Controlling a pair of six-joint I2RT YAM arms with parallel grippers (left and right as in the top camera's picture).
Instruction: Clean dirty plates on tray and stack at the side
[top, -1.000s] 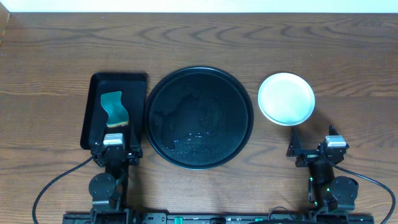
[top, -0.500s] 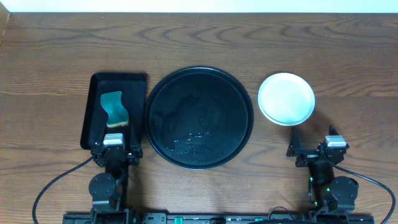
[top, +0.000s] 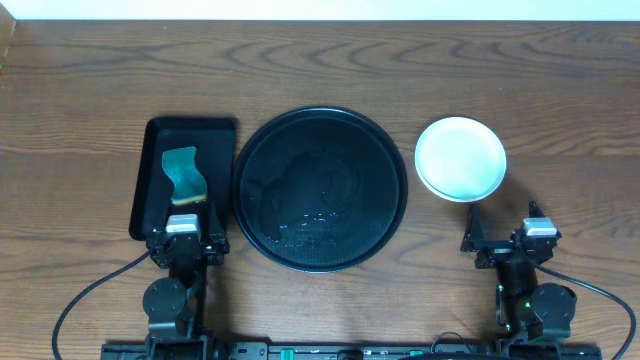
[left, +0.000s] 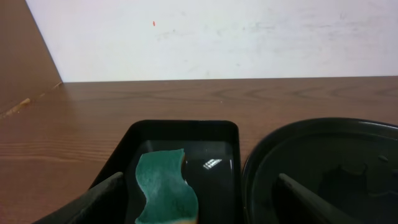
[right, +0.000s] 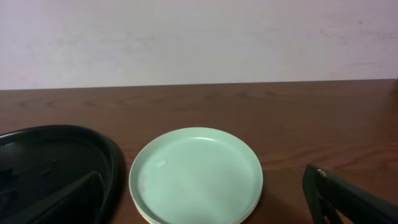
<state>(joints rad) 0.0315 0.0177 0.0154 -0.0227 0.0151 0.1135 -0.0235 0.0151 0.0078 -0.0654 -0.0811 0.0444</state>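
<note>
The plates (top: 460, 158) sit stacked on the wood table right of the tray, a light teal one on top with a pale yellow rim showing beneath in the right wrist view (right: 196, 174). The large round black tray (top: 320, 188) holds no plates and looks wet; it also shows in the left wrist view (left: 323, 162) and the right wrist view (right: 56, 155). My left gripper (top: 186, 240) is open and empty at the near end of the rectangular tray. My right gripper (top: 508, 240) is open and empty, just in front of the plate stack.
A small rectangular black tray (top: 160, 180) left of the round tray holds a green sponge (top: 182, 174), seen close in the left wrist view (left: 165, 186). A white wall runs along the table's far edge.
</note>
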